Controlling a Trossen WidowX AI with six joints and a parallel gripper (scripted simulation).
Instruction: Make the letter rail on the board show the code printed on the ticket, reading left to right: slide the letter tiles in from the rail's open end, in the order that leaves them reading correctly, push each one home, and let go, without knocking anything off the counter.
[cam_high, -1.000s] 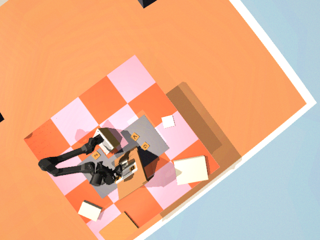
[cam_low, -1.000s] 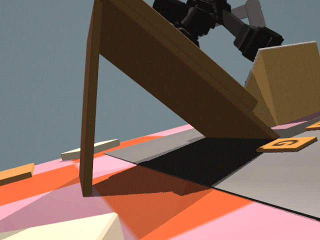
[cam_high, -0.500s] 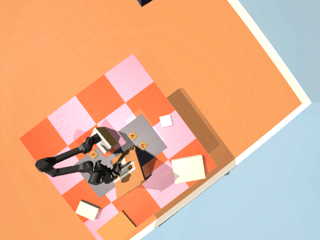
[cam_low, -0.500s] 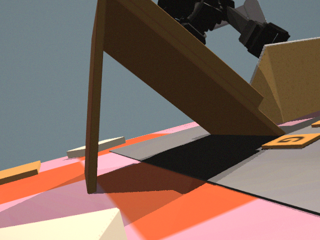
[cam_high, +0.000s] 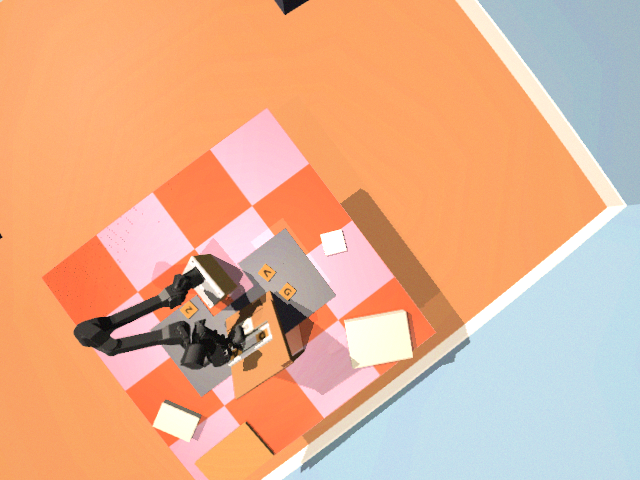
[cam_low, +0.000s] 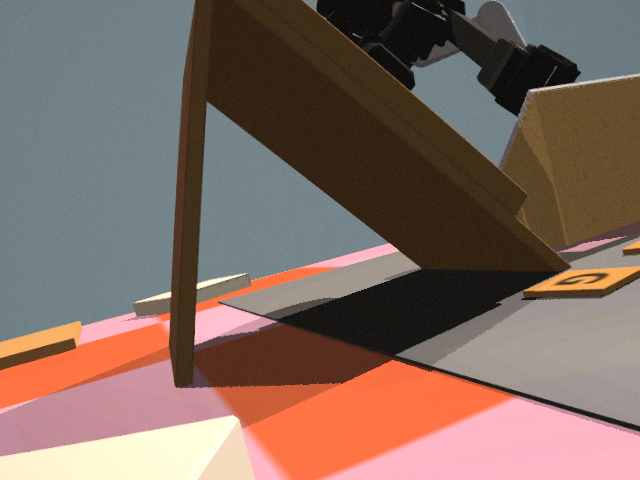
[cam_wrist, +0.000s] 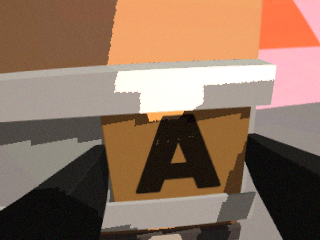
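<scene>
My gripper (cam_high: 235, 347) (cam_wrist: 177, 149) is shut on the A tile (cam_wrist: 125, 150), one finger at each side. In the wrist view the A tile lies upright between the two lips of the rail (cam_wrist: 50, 95), close to the rail's right-hand end there. The rail sits on the tilted wooden board (cam_high: 273, 356) (cam_low: 361, 165). Another tile (cam_high: 262, 334) is in the rail, its letter unclear. A pale card on the board below the rail is partly hidden, its print unreadable. The V tile (cam_high: 267, 272), G tile (cam_high: 287, 291) (cam_low: 542, 287) and a tile reading Z or N (cam_high: 189, 310) lie on the grey mat.
A wedge block (cam_high: 219, 276) (cam_low: 594, 160) stands beside the arm's base. A large cream block (cam_high: 379, 338), a smaller cream block (cam_high: 176, 421), an orange slab (cam_high: 235, 454) and a white square (cam_high: 333, 242) lie around the grey mat (cam_high: 310, 279).
</scene>
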